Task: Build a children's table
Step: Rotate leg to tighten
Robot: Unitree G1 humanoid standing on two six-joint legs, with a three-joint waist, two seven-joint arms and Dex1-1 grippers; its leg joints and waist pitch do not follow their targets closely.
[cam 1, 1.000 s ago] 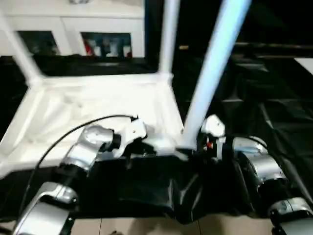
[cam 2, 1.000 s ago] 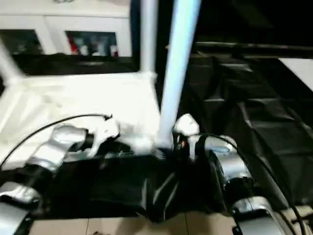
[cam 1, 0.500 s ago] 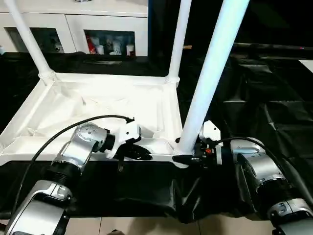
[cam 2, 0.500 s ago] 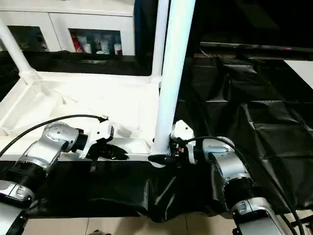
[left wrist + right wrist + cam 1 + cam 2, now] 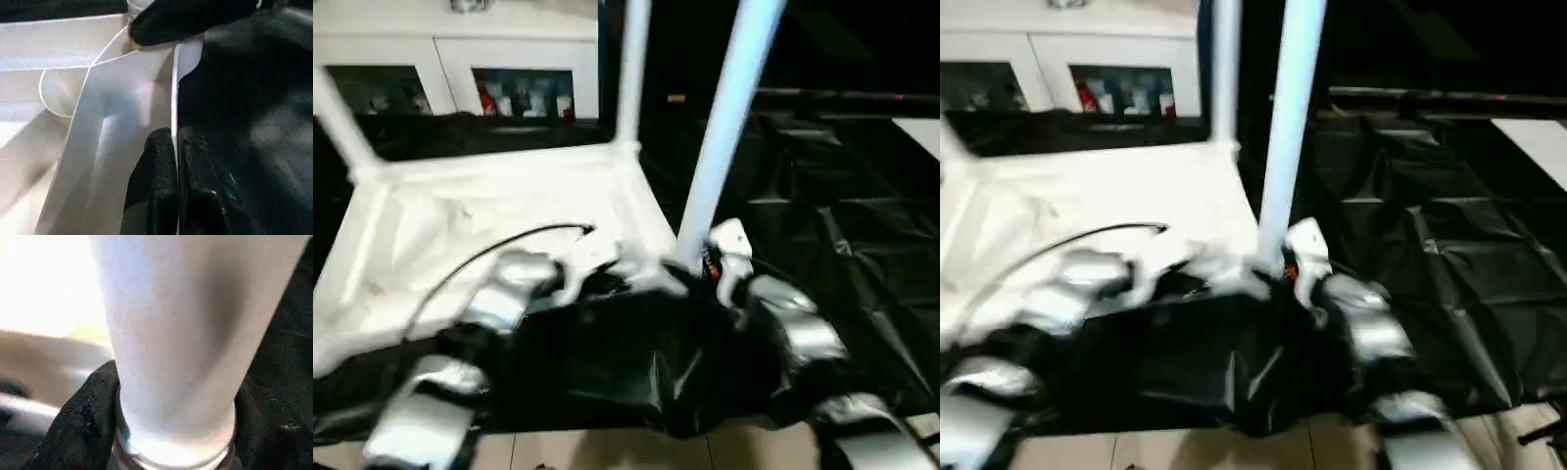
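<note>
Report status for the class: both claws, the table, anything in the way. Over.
Left claw shut on the tabletop rim. Right claw clasps the near leg at its corner socket. Table upside down on black sheet, three legs visible standing. No obstruction seen.

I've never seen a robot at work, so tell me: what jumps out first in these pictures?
A big white table top lies upside down on black sheeting, with white legs standing up from its corners. The right gripper clasps the base of the nearest leg, while the left gripper pinches the top's near rim.
</note>
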